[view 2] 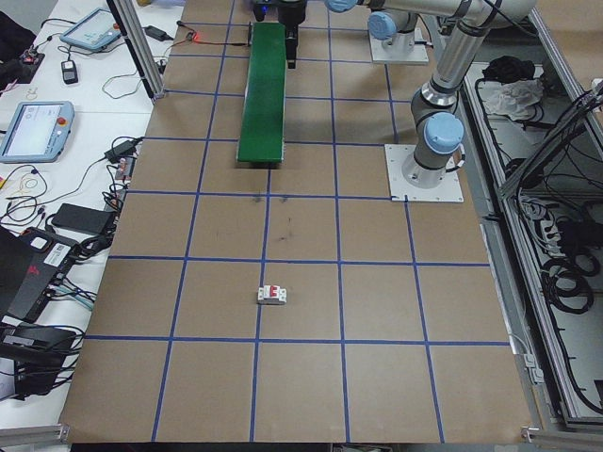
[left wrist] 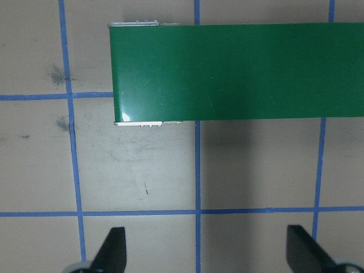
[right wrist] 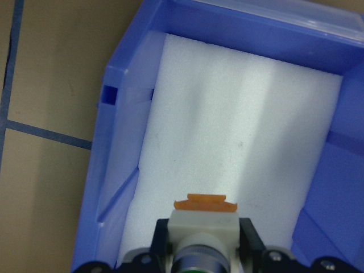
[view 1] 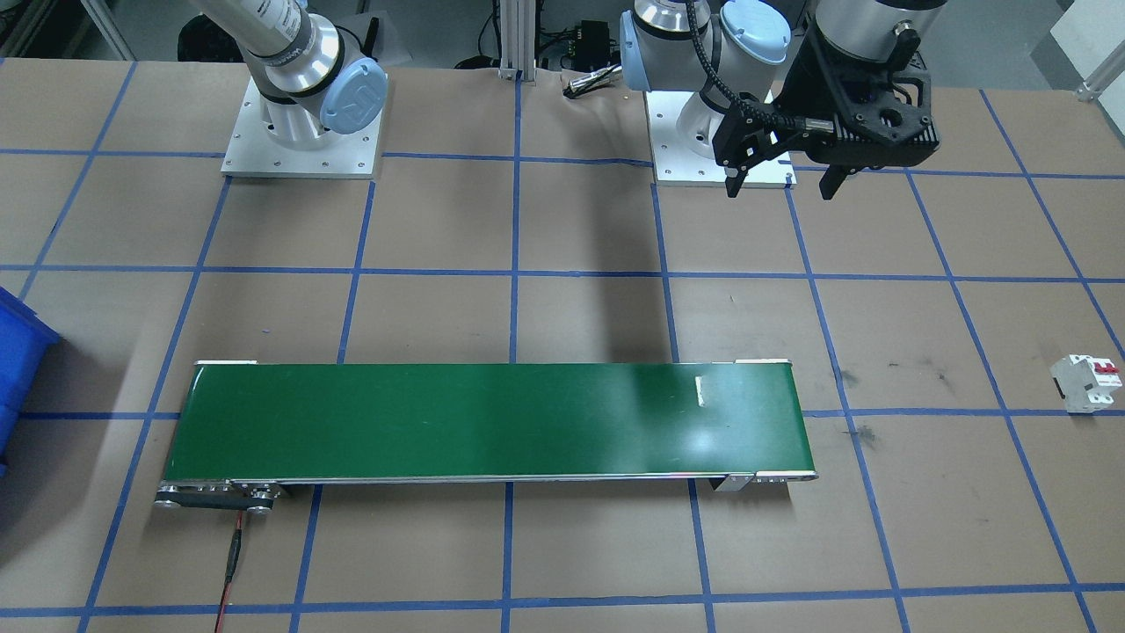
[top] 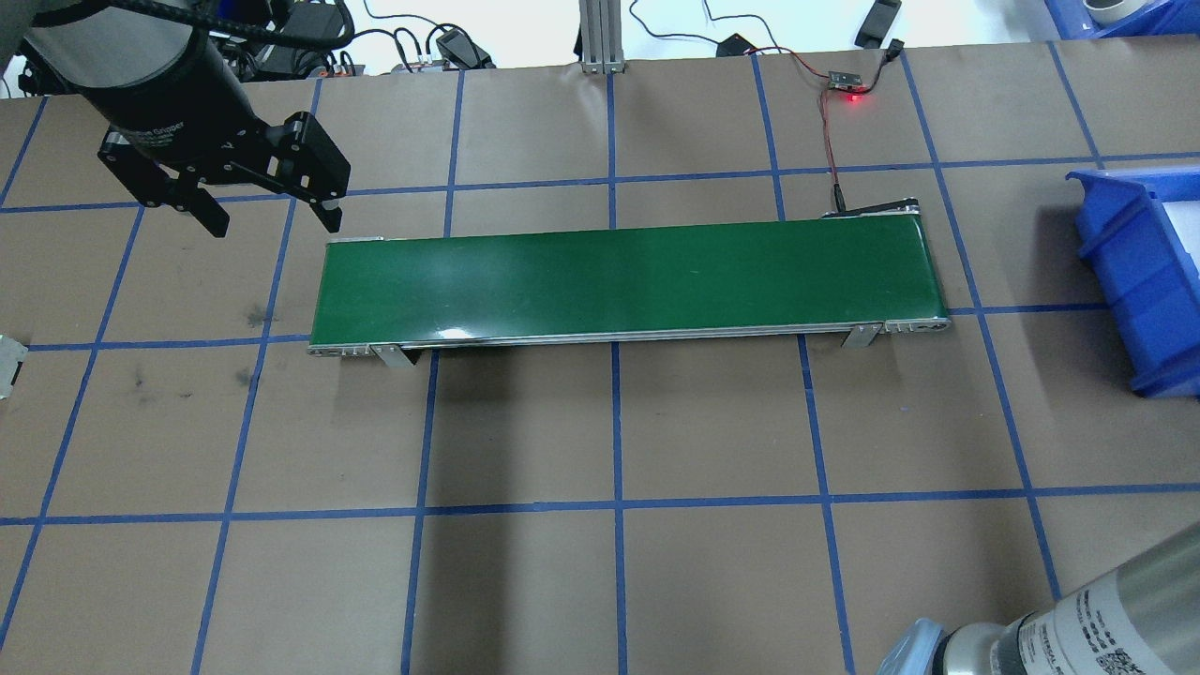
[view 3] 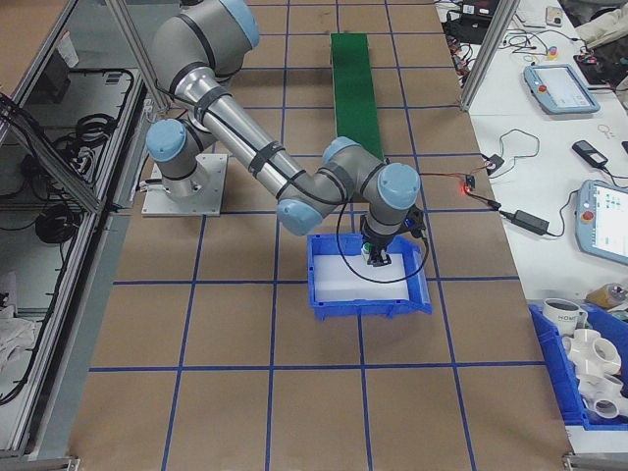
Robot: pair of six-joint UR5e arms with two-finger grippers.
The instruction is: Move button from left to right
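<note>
The button [right wrist: 203,223], a white-grey body with an orange base, is held between the fingers of my right gripper [right wrist: 205,244], which is shut on it. It hangs above the white foam floor of the blue bin [right wrist: 122,142]. The exterior right view shows the same gripper [view 3: 376,257] reaching down into that bin [view 3: 373,306]. My left gripper [view 1: 782,185] hovers open and empty over the table, beside the left end of the green conveyor belt [view 1: 492,422]. Its fingertips [left wrist: 112,247] stand wide apart above bare brown table.
The green conveyor belt [top: 619,277] lies across the middle of the table. A white circuit breaker with red toggles [view 1: 1088,382] sits on the table at the robot's far left. The blue bin [top: 1130,272] stands off the belt's right end. A red wire [top: 825,122] runs to the belt.
</note>
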